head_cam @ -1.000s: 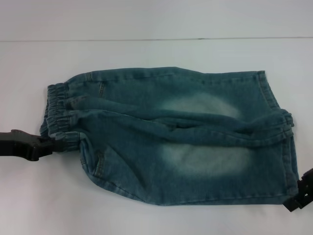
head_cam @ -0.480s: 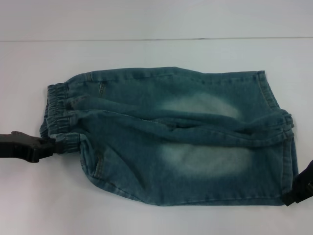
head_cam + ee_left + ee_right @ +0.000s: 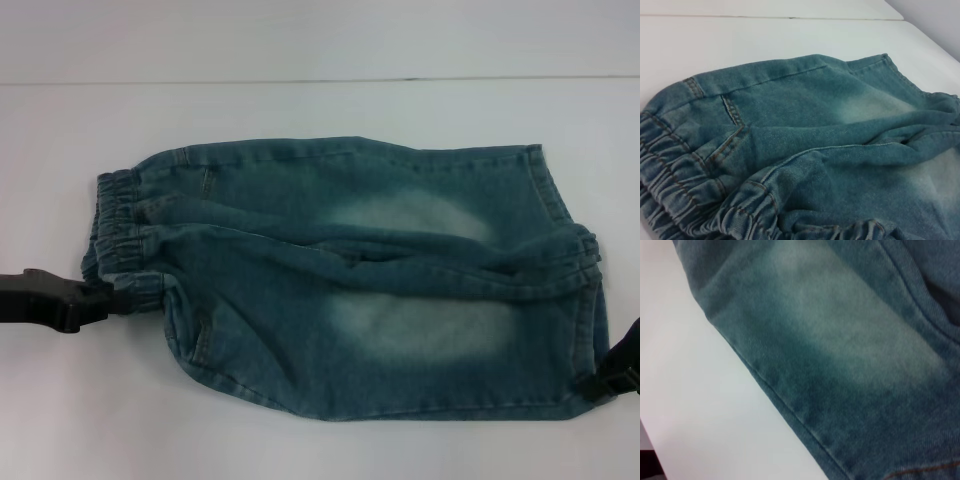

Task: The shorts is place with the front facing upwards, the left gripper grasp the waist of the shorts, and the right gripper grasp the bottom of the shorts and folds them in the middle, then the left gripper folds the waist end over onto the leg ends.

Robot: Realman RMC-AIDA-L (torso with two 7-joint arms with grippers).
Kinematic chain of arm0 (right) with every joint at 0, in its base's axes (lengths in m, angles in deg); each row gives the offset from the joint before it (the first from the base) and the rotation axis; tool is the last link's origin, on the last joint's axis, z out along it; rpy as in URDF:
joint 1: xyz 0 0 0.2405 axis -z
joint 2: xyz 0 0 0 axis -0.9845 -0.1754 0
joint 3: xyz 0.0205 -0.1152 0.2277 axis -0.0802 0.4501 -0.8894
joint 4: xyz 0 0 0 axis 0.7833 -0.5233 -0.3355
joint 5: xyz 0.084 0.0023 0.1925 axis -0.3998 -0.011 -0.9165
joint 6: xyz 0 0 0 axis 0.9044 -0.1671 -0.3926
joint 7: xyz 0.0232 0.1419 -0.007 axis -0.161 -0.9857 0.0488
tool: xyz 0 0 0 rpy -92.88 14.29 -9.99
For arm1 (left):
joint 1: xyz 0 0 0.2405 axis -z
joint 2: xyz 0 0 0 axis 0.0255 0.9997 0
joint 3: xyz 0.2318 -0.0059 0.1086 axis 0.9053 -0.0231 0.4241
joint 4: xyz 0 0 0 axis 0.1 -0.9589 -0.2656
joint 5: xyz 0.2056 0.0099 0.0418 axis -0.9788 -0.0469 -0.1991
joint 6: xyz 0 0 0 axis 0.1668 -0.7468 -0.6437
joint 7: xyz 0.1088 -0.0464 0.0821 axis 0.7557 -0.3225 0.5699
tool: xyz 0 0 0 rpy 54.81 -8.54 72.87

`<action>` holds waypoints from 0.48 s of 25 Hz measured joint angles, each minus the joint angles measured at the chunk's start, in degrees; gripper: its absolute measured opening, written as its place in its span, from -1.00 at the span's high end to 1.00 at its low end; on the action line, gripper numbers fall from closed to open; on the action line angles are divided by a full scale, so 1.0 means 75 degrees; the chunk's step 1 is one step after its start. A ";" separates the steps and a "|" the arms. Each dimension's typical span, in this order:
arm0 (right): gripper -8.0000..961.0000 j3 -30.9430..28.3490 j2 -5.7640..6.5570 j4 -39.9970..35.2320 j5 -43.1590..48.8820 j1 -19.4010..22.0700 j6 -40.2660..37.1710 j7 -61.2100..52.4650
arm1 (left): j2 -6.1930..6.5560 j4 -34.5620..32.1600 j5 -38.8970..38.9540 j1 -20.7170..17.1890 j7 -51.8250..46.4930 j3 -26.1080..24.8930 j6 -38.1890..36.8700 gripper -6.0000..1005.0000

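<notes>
Jaws of the left gripper (image 3: 112, 298) are pinching the waistband of the shorts (image 3: 350, 280) lying on the counter (image 3: 300, 110); right gripper (image 3: 608, 382) is at the hem, grip unclear.

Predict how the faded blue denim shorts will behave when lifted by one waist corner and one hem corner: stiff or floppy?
Probably floppy: the faded blue denim shorts already lie in soft creases between the legs. The gathered elastic waistband likely bunches and stretches where the left gripper meets it. The unsupported middle would likely sag between it and the right gripper at the hem corner.
</notes>
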 joint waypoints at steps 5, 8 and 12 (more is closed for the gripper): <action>0.89 -0.0198 0.0026 -0.0003 -0.0022 0.0002 -0.0026 0.0228 | 0.0035 0.0009 -0.0044 0.0015 -0.0121 0.0001 -0.0097 0.90; 0.89 -0.0461 0.0103 -0.0006 -0.0080 0.0014 -0.0174 0.0403 | 0.0100 -0.0021 -0.0056 0.0039 -0.0228 0.0004 -0.0321 0.90; 0.89 -0.1167 0.0257 -0.0002 -0.0180 0.0056 -0.0414 0.0842 | 0.0267 -0.0019 -0.0213 0.0168 -0.0506 0.0034 -0.0745 0.90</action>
